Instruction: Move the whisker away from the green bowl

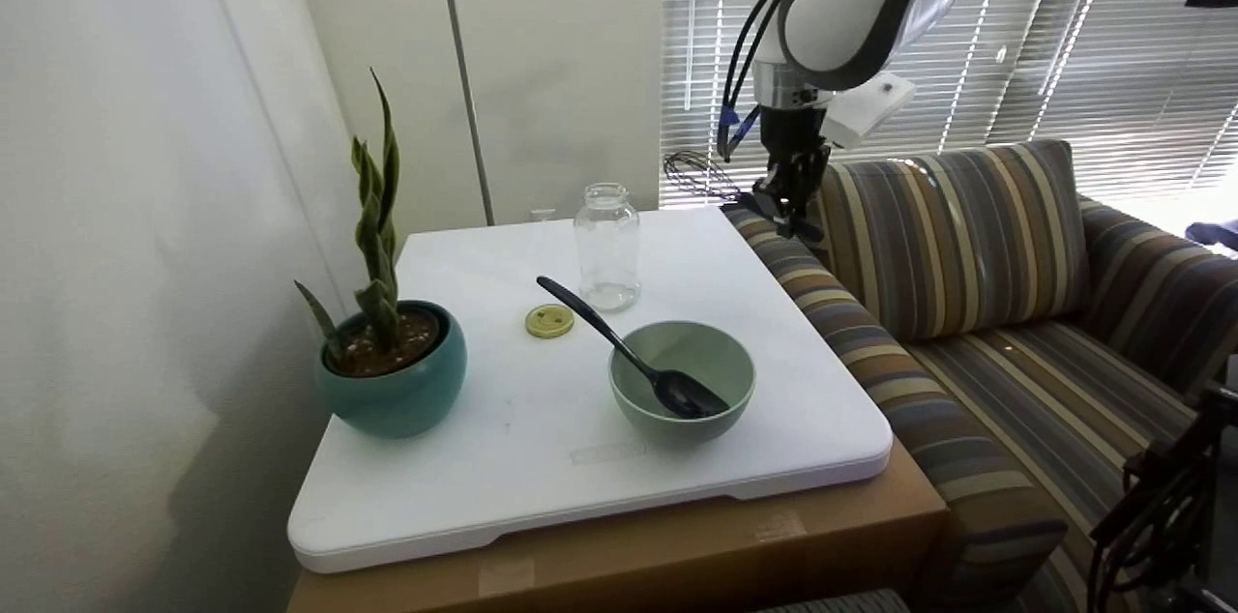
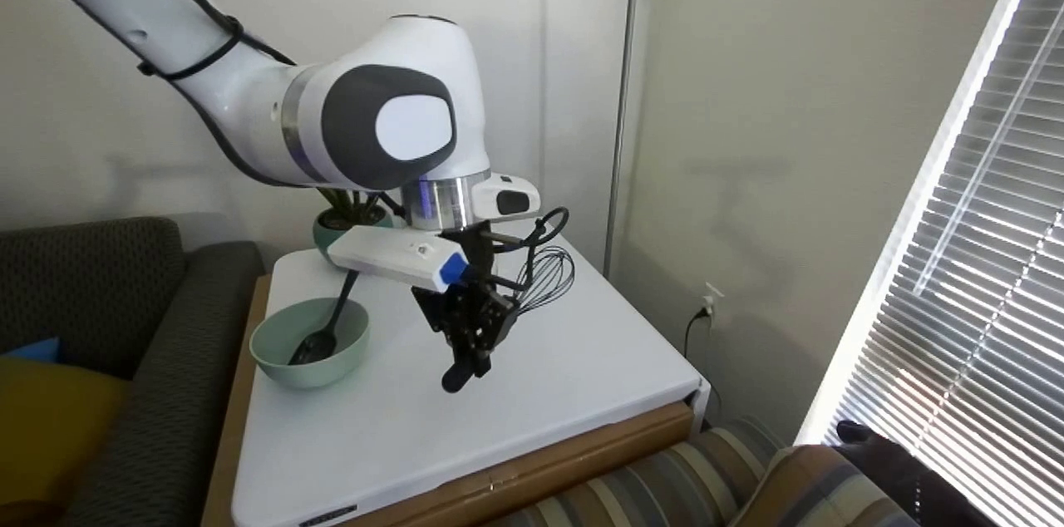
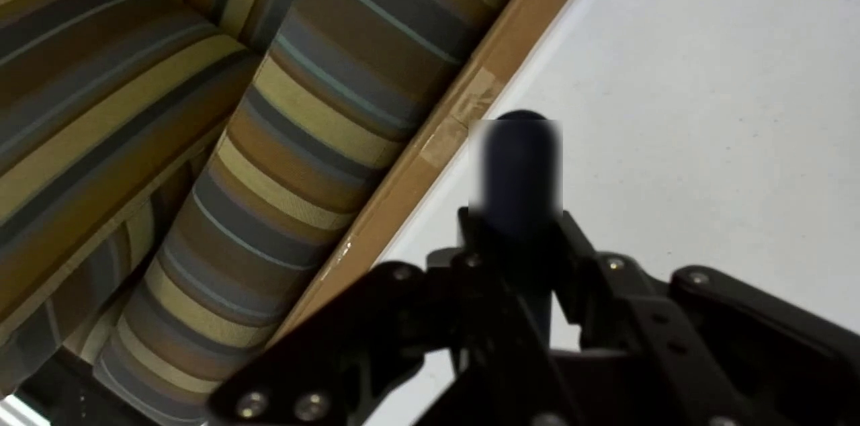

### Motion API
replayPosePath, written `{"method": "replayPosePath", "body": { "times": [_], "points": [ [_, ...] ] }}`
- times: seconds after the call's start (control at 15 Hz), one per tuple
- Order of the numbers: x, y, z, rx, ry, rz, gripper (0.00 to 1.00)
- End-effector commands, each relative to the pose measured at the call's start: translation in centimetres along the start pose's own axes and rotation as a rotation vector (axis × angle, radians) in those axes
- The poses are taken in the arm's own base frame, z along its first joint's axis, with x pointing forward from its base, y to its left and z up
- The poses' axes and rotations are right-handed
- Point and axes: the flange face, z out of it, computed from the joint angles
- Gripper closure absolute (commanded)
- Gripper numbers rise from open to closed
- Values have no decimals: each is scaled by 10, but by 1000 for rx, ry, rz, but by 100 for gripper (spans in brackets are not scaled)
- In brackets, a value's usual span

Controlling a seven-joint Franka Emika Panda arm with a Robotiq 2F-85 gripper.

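Note:
The whisker shows its wire-loop head in an exterior view, and the head also shows in an exterior view. Its black handle fills the space between my fingers in the wrist view. My gripper, also seen in an exterior view and the wrist view, is shut on the handle. It holds the whisker tilted, above the table and apart from the green bowl. The bowl stands on the table, seen too in an exterior view. A black solid-headed spoon rests in it.
The white table carries a clear glass jar, a yellow lid and a teal pot with a tall plant. A striped sofa stands against the table's side. A wall rises beside the plant.

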Motion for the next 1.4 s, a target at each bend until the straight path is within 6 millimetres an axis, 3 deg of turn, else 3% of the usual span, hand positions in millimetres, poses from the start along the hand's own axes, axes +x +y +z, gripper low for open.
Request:
{"method": "replayPosePath", "body": {
  "times": [0.0,0.27,0.47,0.67,1.0,1.33],
  "points": [
    [4,1,-3,-52,-66,-178,94],
    [10,-9,-3,-112,-149,-367,94],
    [22,-15,-19,-150,-103,-476,94],
    [34,-15,-41,-157,-5,-465,94],
    [65,10,-71,-148,152,-391,94],
    [74,44,-68,-53,186,-360,94]
  ]
}}
